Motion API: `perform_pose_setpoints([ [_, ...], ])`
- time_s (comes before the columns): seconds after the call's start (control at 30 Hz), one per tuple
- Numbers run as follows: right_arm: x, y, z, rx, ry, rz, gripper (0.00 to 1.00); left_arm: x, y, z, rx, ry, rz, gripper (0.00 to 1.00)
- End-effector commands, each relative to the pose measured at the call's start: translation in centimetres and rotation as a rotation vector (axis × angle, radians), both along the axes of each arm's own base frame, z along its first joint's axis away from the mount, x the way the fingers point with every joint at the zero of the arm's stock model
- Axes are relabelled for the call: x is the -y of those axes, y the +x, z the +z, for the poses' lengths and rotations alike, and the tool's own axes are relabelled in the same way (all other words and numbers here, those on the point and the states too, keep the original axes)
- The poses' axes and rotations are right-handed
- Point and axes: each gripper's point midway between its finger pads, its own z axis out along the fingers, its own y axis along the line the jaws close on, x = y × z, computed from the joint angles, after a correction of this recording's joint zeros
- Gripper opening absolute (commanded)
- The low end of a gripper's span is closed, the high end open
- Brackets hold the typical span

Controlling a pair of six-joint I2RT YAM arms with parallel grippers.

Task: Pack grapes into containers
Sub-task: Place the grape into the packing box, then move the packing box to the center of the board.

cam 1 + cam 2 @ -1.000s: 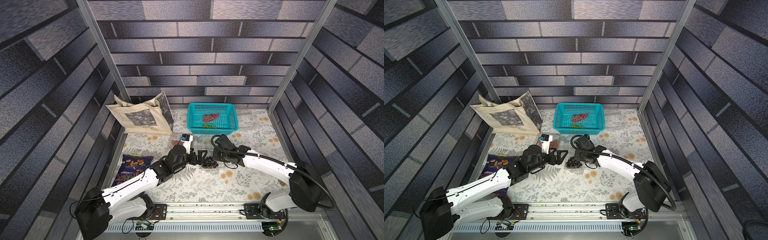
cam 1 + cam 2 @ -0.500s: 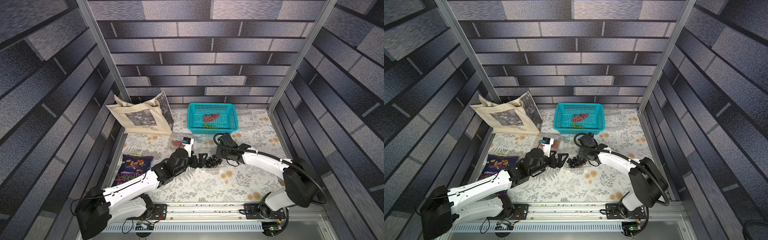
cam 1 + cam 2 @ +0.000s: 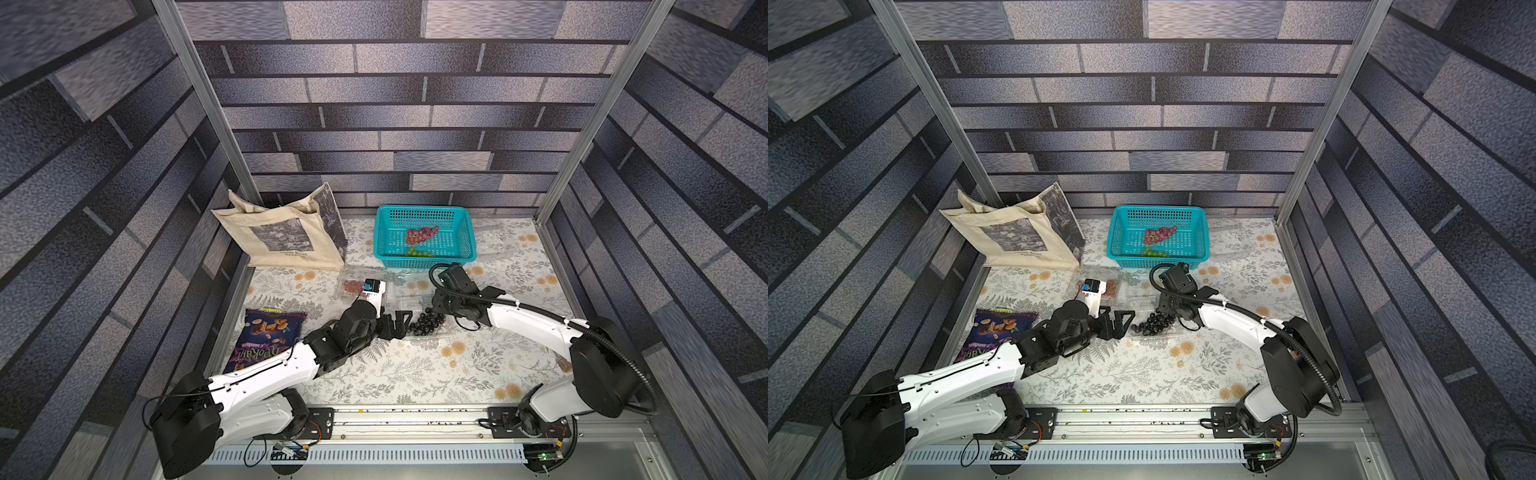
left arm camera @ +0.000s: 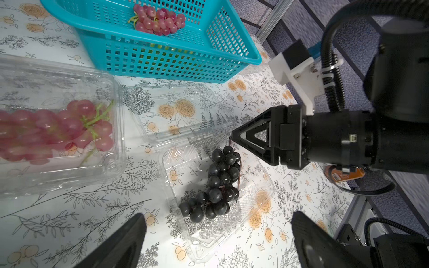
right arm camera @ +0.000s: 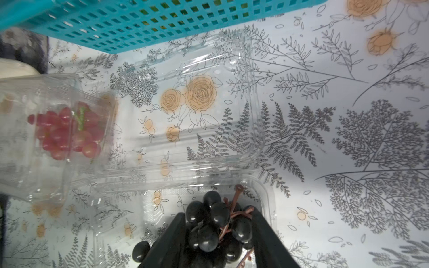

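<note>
Placing step, I judge: the dark grapes point(image 4: 218, 183) lie in the open clear box point(image 4: 255, 222) on the table point(image 3: 415, 374), the right tool point(image 5: 218, 217) parted either side of their stem end; the left tool point(image 3: 397, 325) hovers spread wide beside the box; next, lift the right tool clear, then fold the lid point(image 4: 181, 116) over

White links point(image 3: 266, 374), black joints point(image 3: 345, 332), ribbed cable point(image 4: 333, 85), black fingers point(image 4: 125, 246).

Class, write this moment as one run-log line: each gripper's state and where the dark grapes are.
right gripper open, astride dark grapes | dark grapes lying in open container | left gripper open, empty
</note>
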Motion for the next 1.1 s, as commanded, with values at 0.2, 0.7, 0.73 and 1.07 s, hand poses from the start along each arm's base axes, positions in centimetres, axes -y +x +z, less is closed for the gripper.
perform_pose_setpoints([
  [0.2, 3.0, -3.4, 0.7, -0.017, 0.007, -0.034, 0.99, -0.5, -0.5, -2.5, -0.048, 0.017, 0.007, 1.0],
  [0.7, 5.6, -5.5, -3.3, -0.131, 0.055, -0.105, 1.0, 3.9, -0.7, -6.0, -0.166, 0.002, -0.07, 1.0],
  [0.73, 5.7, -5.4, -3.3, -0.131, 0.058, -0.108, 1.0, 4.4, -0.7, -6.1, -0.167, -0.002, -0.079, 1.0],
  [1.07, 8.2, -5.0, -2.8, -0.13, 0.083, -0.179, 1.0, 11.9, -2.1, -5.8, -0.18, -0.042, -0.209, 1.0],
])
